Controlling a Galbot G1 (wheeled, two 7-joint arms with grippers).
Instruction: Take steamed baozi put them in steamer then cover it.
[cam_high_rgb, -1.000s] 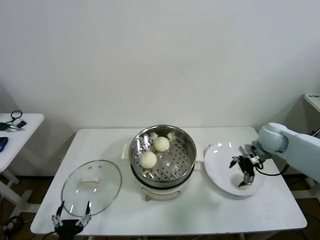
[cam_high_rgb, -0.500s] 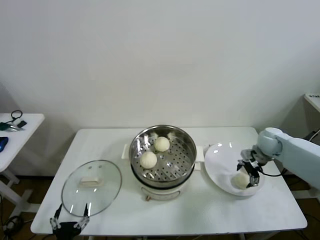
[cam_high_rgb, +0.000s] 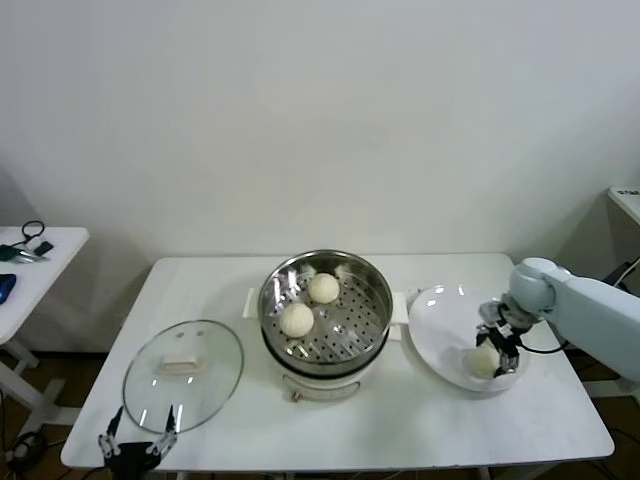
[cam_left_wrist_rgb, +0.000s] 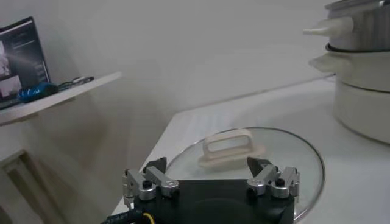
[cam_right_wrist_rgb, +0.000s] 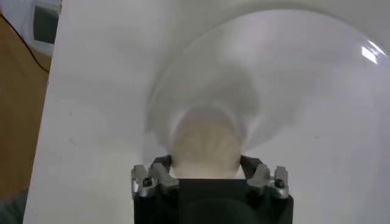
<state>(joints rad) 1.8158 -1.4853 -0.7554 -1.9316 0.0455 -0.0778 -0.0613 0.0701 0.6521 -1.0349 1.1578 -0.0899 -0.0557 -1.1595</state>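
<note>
Right claw (cam_high_rgb: 494, 353) now lowered and closing around a baozi (cam_high_rgb: 485, 361) on the plate (cam_high_rgb: 440, 320), left claw (cam_high_rgb: 138, 439) spread, empty.

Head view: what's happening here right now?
The right pincer is down on the white plate, its fingers either side of a bun. Two buns already sit in the steamer. The glass lid lies on the table to the steamer's left, with the open left pincer idle beside it.
</note>
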